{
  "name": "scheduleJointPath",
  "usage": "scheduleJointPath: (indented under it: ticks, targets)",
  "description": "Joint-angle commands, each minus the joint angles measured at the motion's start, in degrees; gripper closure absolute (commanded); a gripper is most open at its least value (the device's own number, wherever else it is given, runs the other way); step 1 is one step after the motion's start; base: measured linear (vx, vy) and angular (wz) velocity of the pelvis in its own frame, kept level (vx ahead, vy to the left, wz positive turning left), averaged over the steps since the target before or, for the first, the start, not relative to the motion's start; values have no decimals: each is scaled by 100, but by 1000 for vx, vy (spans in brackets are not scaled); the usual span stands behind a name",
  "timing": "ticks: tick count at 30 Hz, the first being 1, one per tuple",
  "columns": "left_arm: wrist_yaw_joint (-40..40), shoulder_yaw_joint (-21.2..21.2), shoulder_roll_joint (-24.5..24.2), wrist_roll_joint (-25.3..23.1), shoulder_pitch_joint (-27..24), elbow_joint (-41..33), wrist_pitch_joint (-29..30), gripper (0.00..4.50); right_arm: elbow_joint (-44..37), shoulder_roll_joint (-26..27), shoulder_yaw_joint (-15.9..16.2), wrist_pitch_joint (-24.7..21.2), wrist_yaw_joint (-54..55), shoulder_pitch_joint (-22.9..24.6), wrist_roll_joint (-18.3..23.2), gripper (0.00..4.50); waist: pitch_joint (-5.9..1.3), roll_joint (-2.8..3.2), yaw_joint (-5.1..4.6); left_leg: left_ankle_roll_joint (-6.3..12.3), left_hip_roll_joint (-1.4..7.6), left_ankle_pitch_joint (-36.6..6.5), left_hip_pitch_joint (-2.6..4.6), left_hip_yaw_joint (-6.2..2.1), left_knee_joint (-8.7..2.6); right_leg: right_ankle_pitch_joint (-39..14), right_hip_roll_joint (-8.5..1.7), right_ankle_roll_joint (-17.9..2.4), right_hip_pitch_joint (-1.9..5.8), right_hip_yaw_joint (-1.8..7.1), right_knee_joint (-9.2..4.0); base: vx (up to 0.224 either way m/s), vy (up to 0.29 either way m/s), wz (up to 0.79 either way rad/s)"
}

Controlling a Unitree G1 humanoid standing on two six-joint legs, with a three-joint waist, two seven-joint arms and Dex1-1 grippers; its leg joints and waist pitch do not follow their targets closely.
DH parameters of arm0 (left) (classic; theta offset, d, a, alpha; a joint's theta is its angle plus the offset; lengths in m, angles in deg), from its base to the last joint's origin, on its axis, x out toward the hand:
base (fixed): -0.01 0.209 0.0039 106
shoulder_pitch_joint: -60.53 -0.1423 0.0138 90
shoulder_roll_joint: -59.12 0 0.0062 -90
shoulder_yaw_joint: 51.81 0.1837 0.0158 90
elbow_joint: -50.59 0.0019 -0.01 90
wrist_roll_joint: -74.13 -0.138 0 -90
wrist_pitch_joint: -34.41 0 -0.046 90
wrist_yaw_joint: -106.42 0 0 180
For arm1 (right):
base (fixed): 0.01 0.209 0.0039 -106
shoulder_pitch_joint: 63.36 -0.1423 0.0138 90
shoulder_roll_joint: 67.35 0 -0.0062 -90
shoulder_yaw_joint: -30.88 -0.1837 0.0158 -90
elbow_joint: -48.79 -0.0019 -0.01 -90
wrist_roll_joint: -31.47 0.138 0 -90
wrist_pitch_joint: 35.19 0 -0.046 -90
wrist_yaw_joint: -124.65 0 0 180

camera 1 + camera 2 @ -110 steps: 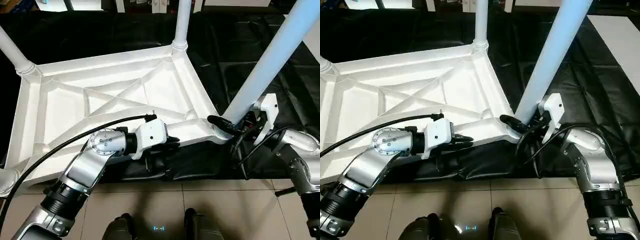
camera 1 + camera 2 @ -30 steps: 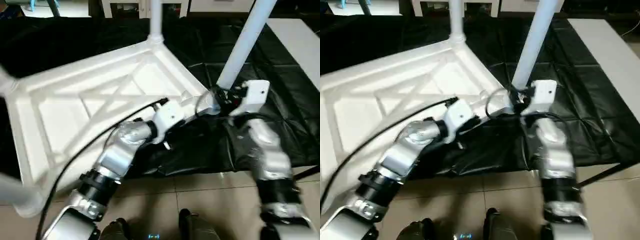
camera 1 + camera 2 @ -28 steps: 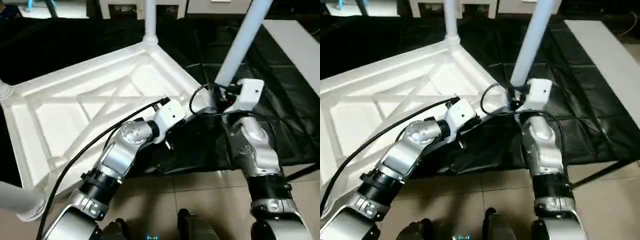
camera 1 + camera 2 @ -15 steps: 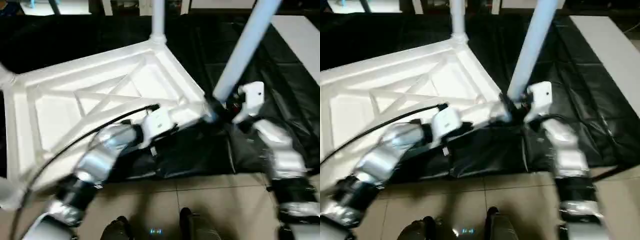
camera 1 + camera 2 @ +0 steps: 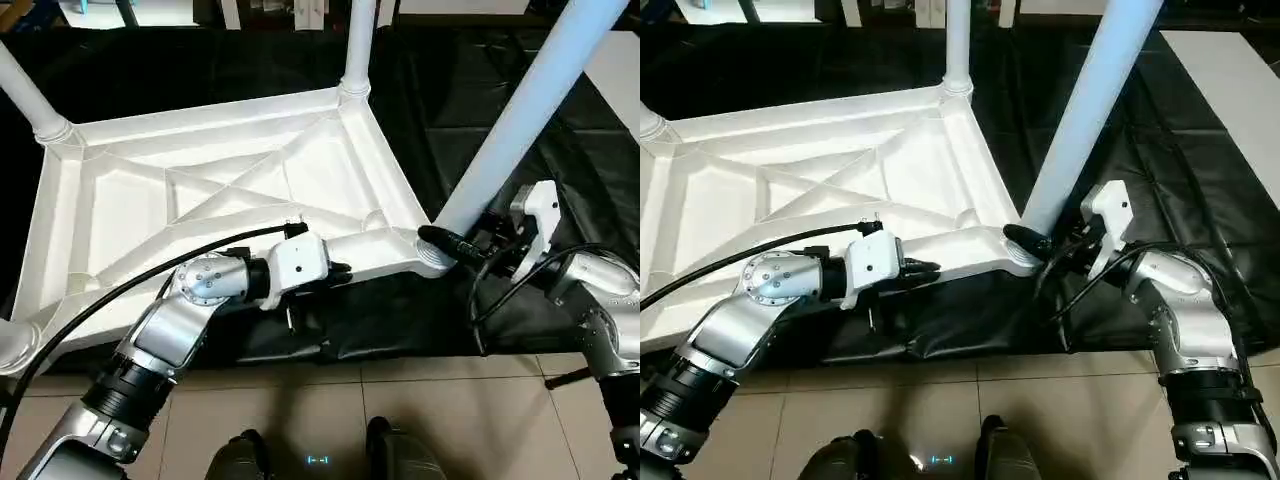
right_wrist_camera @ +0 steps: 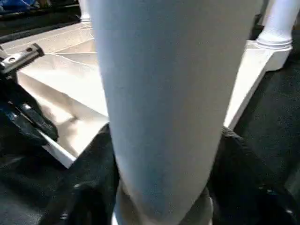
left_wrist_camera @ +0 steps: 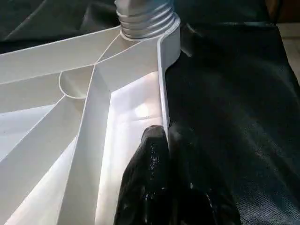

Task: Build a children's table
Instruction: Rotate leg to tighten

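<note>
Two sets of fingers: left point(image 7: 161, 187) pinching tabletop point(image 5: 200, 190) rim, right point(image 6: 154, 197) around leg point(image 5: 520, 110); black-draped table point(image 5: 480, 320), tiled floor point(image 5: 330, 400)

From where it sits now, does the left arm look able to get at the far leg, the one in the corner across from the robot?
Probably not as is: the left pincer is clamped on the tabletop's near rim, and the far leg stands across the whole tabletop.

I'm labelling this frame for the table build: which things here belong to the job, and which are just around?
Job:
- white ribbed tabletop, upside down
- tube legs in its corner sockets, e.g. the near right leg
- left gripper at the tabletop's near rim
- right gripper at that leg's base

Around:
- black cloth
- tiled floor
</note>
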Motion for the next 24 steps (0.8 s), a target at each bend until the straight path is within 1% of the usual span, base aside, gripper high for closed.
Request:
scheduleJointPath:
  ticks: [1, 2, 4, 10, 12, 13, 14, 15, 16, 17, 18, 19, 20, 21, 22, 23, 24]
  targets:
    - [235, 226, -85, -83, -150, 158, 48, 450, -60, -91, -230, 17, -35, 68, 100, 223, -421, -43, -20, 705, 42, -890, 119, 40, -305, -820, -74, -1504, 390, 84, -227, 0, 0, 0]
    - [234, 230, -91, -74, -148, 161, 45, 450, -48, -95, -227, 34, -48, 65, 100, 235, -426, -45, -20, 758, 40, -774, 114, 43, -297, -640, -66, -1548, 393, 81, -208, 0, 0, 0]
    - [240, 232, -96, -70, -147, 162, 47, 450, -32, -95, -236, 32, -62, 54, 111, 247, -426, -40, -18, 788, 39, -744, 118, 46, -292, -579, -65, -1573, 391, 81, -205, 0, 0, 0]
    - [275, 229, -94, -77, -158, 146, 65, 450, -11, -41, -286, 18, -16, 33, 134, 254, -425, -37, -16, 800, 39, -742, 114, 42, -292, -618, -66, -1586, 399, 76, -205, 0, 0, 0]
    - [246, 223, -26, -35, -166, 115, 183, 450, -5, 99, -291, -21, 382, 53, 9, 254, -422, -38, -19, 787, 39, -751, 117, 47, -293, -644, -66, -1587, 392, 78, -209, 0, 0, 0]
    - [246, 223, -26, -35, -166, 115, 183, 450, -5, 99, -291, -21, 382, 53, 9, 254, -416, -37, -21, 776, 39, -772, 116, 48, -296, -684, -65, -1580, 387, 79, -215, 0, 0, 0]
    - [158, 239, 33, -77, -147, 112, 300, 450, 48, 243, -289, -36, 833, 60, -167, 254, -411, -38, -22, 739, 39, -828, 113, 46, -300, -798, -72, -1553, 385, 81, -227, 0, 0, 0]
    - [-112, 273, 221, -186, -88, 132, 563, 450, 238, 598, -349, -36, 1931, 46, -540, 255, -390, -41, -38, 630, 40, -873, 93, 41, -312, -990, -77, -1485, 373, 84, -242, 0, 0, 0]
    - [-205, 285, 302, -213, -67, 142, 644, 450, 315, 729, -406, -27, 2321, 30, -633, 255, -378, -37, -53, 553, 33, -944, 88, 45, -319, -1161, -79, -1433, 356, 87, -261, 0, 0, 0]
    - [-268, 293, 356, -231, -53, 148, 699, 450, 367, 819, -444, -20, 2586, 19, -695, 256, -381, -39, -69, 378, 27, -1157, 105, 31, -332, -1580, -83, -1300, 337, 83, -300, 0, 0, 0]
    - [-360, 303, 443, -252, -33, 158, 777, 450, 447, 953, -512, -7, 2978, 0, -777, 257, -378, -51, -85, 255, 14, -1354, 105, 11, -356, -1925, -87, -1162, 345, 73, -328, 0, 0, 0]
    - [-502, 328, 650, -238, 10, 179, 923, 450, 567, 1263, -705, -87, 3667, -39, -745, 257, -374, -60, -101, 224, 16, -1413, 102, 13, -365, -2016, -86, -1112, 330, 80, -346, 0, 0, 0]
    - [-681, 364, 879, -260, 80, 234, 1031, 450, 699, 1555, -844, -136, 4255, -86, -717, 257, -365, -39, -143, 108, 17, -1583, 101, -2, -385, -2165, -80, -985, 301, 82, -371, 0, 0, 0]
    - [-787, 393, 1015, -285, 128, 270, 1083, 450, 777, 1719, -892, -128, 4526, -116, -706, 257, -365, -39, -143, 108, 17, -1583, 101, -2, -385, -2165, -80, -985, 301, 82, -371, 0, 0, 0]
    - [-999, 483, 1330, -358, 249, 365, 1183, 450, 972, 2086, -914, -57, 5060, -213, -759, 257, -362, -43, -162, 48, 5, -1712, 108, -4, -394, -2235, -62, -912, 283, 73, -386, 0, 0, 0]
    - [-1133, 565, 1546, -432, 350, 453, 1216, 450, 1124, 2317, -840, 32, 5262, -315, -822, 257, -355, -28, -188, -2, 3, -1868, 112, -6, -403, -2385, -71, -841, 244, 73, -413, 0, 0, 0]
    - [-1163, 601, 1617, -455, 386, 485, 1215, 450, 1181, 2397, -800, 59, 5302, -360, -845, 257, -364, -34, -185, -64, -13, -1958, 112, -30, -411, -2441, -61, -746, 271, 54, -410, 0, 0, 0]
